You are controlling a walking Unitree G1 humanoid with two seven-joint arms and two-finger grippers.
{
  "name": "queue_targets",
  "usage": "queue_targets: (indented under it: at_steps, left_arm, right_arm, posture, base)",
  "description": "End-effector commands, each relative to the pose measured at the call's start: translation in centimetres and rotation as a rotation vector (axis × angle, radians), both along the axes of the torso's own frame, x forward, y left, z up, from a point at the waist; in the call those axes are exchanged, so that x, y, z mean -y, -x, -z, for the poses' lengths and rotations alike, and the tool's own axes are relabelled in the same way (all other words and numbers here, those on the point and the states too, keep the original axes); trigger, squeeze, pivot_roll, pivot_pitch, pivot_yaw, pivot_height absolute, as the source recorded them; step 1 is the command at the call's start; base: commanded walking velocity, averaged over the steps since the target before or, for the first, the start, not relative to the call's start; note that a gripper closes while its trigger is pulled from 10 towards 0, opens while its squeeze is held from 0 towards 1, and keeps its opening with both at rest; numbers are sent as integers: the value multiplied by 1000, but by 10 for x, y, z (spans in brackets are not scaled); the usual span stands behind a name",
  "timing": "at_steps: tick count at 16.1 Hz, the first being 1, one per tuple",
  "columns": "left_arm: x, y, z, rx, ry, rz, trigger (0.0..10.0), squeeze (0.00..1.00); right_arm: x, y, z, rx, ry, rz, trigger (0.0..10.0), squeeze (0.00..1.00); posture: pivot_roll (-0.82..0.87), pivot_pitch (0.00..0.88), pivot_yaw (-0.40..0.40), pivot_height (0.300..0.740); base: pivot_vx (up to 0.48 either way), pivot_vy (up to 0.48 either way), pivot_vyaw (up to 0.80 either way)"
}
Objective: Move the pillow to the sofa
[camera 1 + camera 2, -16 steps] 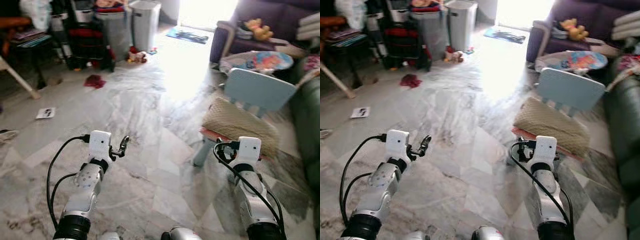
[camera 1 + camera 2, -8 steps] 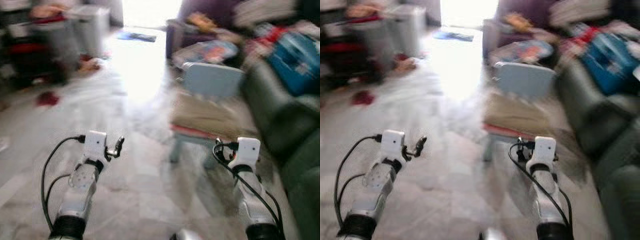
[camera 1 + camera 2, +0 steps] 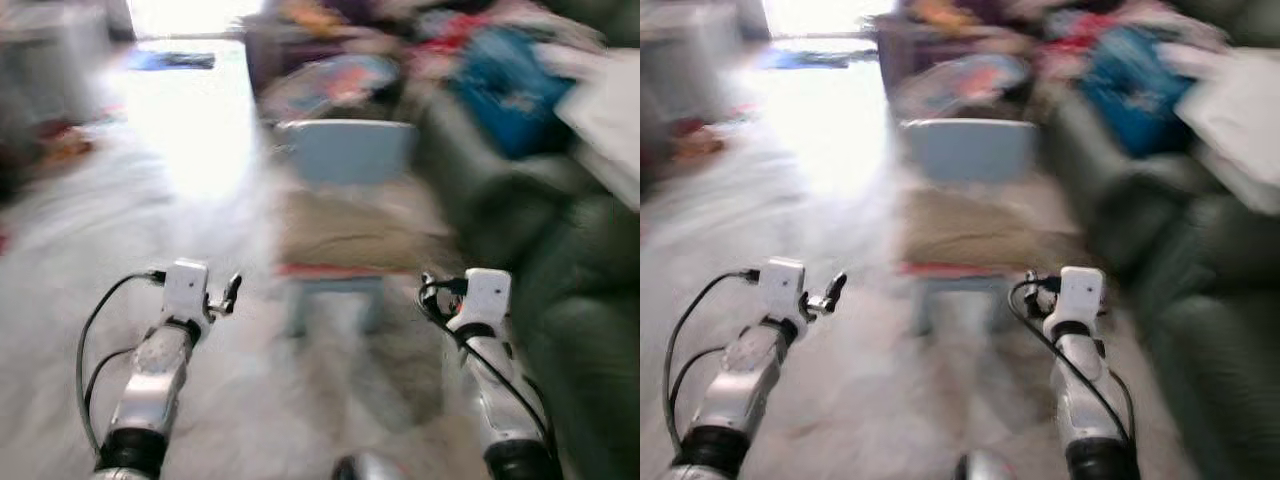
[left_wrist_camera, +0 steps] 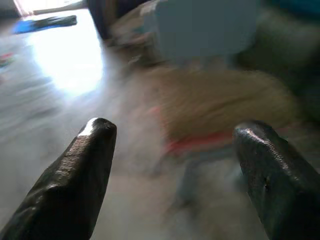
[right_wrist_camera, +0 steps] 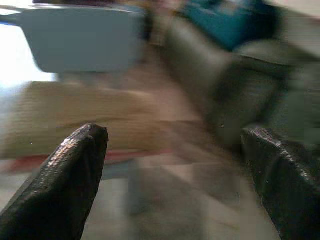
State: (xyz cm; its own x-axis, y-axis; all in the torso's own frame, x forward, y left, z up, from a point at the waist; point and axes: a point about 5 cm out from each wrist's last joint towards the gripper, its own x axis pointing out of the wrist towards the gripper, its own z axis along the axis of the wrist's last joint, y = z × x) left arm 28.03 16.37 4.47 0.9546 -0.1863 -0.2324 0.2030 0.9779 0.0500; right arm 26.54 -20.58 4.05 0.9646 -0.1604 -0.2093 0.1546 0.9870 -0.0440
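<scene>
Lying blurred on seat of small blue chair (image 3: 345, 150), tan pillow (image 3: 350, 232), ahead of & between left gripper (image 4: 172, 150) and right gripper (image 5: 175, 150), both w/ fingers spread & empty, dark green sofa (image 3: 560, 300) beside chair on right.

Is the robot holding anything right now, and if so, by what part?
Nothing is held. Left gripper and right gripper are open and empty; the pillow lies on the small chair.
</scene>
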Motion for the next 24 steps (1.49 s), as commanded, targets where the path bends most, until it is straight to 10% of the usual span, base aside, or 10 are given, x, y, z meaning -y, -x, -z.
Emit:
queue_targets:
  at_steps: [1, 24]
  left_arm:
    - [0, 3, 2, -7, -17, 13, 10000, 0]
    - [7, 4, 6, -38, -2, 5, 10000, 0]
  right_arm:
    - [-4, -6, -6, 23, -5, -14, 10000, 0]
    - [-11, -10, -8, 23, -1, -55, 10000, 0]
  posture:
    - [-27, 0, -53, 740]
    - [-24, 0, -64, 740]
  base:
    - [480, 0, -425]
    - [392, 0, 348]
